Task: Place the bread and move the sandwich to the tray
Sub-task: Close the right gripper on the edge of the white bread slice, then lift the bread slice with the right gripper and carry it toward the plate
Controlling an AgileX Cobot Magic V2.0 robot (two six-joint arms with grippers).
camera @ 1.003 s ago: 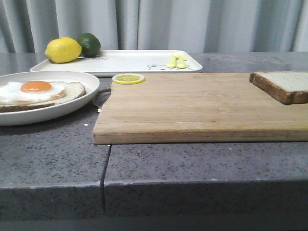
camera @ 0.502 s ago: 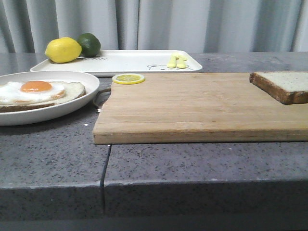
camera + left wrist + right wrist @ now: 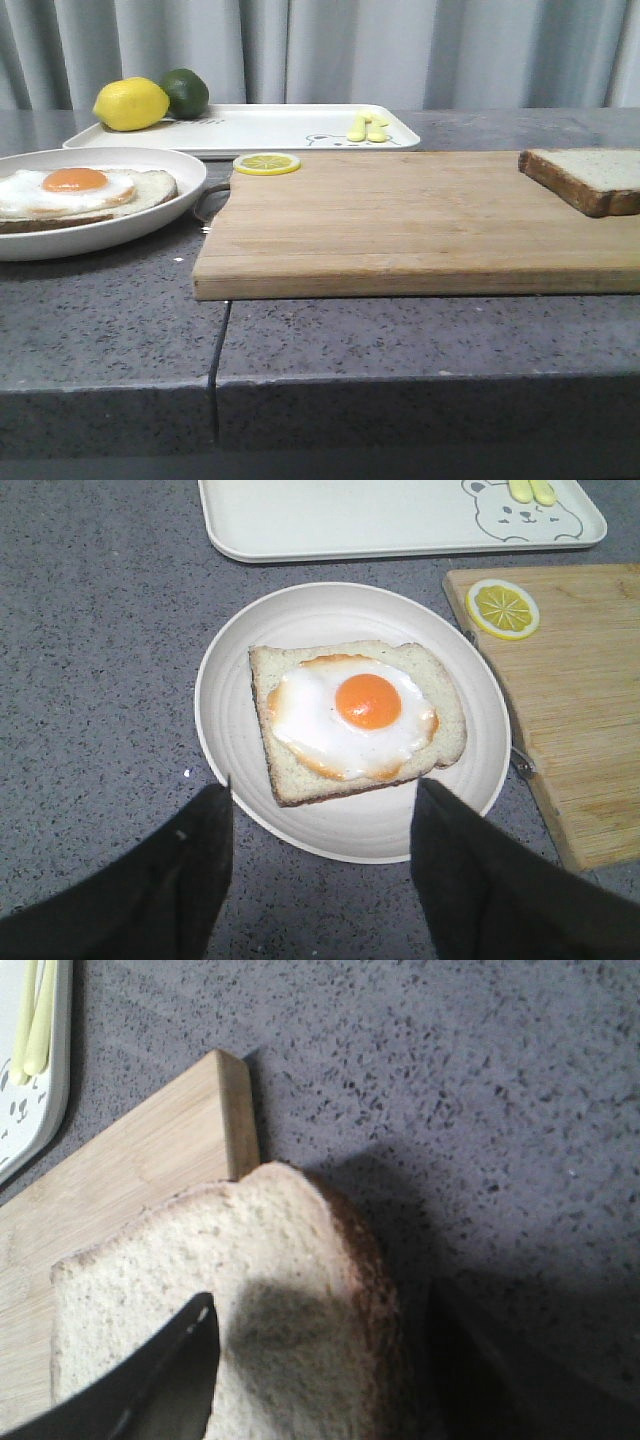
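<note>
The bread [image 3: 590, 178] lies at the right end of the wooden cutting board [image 3: 400, 220], its crust overhanging the board's edge. In the right wrist view my right gripper [image 3: 320, 1305] is open low over the bread [image 3: 200, 1290], one finger above the crumb and the other beyond the crust over the counter. The sandwich [image 3: 75, 190], a slice with a fried egg, lies on a round white plate [image 3: 160, 215]. My left gripper [image 3: 325, 790] is open just in front of the sandwich [image 3: 355, 715], above the plate's near rim. The tray [image 3: 260, 128] stands behind. Neither gripper shows in the front view.
A lemon [image 3: 130, 104] and a lime [image 3: 186, 92] sit at the tray's left end, and yellow utensils [image 3: 365, 127] lie at its right. A lemon slice [image 3: 266, 163] lies on the board's far left corner. The counter is grey speckled stone.
</note>
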